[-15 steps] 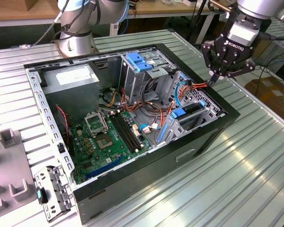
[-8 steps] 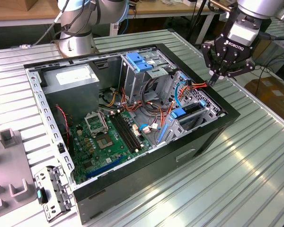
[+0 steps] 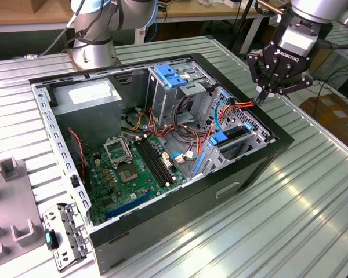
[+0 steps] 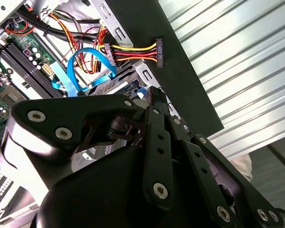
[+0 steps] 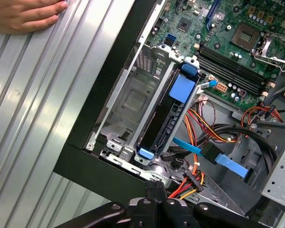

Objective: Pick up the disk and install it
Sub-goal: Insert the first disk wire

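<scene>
The disk (image 5: 167,121), a dark drive in bright blue carrier rails, stands on edge in the drive cage (image 5: 128,104) at the open computer case's side wall. In the exterior view the disk's blue tab (image 3: 219,139) shows at the case's right side. My gripper (image 3: 260,99) hovers above that case wall, a little behind the cage, with its black fingers pressed together and nothing between them. The fingertips (image 5: 154,189) sit over the case rim beside the disk's end in the first wrist view. In the second wrist view the gripper (image 4: 154,97) hides most of the cage.
A person's hand (image 5: 26,15) rests on the ribbed metal table (image 3: 313,191) beside the case. A loose power connector (image 4: 159,51) and blue data cables (image 4: 78,71) lie near the cage. A light-blue latch plate (image 3: 171,75) tops the rear bay. Grey fixtures (image 3: 8,168) stand at the exterior view's left.
</scene>
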Action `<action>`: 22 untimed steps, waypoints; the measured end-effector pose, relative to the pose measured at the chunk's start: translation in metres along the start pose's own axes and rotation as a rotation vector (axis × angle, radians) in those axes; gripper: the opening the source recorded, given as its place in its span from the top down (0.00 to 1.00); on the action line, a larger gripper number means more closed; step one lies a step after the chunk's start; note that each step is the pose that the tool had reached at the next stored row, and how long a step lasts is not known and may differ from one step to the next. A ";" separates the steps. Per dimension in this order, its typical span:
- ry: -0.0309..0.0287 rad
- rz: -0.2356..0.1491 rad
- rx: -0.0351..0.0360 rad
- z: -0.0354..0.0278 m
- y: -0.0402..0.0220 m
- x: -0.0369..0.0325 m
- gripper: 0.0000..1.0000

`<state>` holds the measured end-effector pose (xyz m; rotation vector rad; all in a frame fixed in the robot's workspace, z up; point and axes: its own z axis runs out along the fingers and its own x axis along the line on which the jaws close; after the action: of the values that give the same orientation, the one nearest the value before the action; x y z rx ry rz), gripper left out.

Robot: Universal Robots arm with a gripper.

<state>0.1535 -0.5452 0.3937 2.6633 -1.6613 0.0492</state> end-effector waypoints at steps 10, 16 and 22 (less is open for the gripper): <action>-0.0014 -0.098 0.0027 0.0001 -0.0065 -0.0041 0.89; -0.0018 -0.126 0.0035 0.0002 -0.0067 -0.0040 0.89; -0.0018 -0.127 0.0036 0.0001 -0.0067 -0.0040 0.83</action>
<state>0.1577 -0.5387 0.3936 2.7655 -1.4891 0.0495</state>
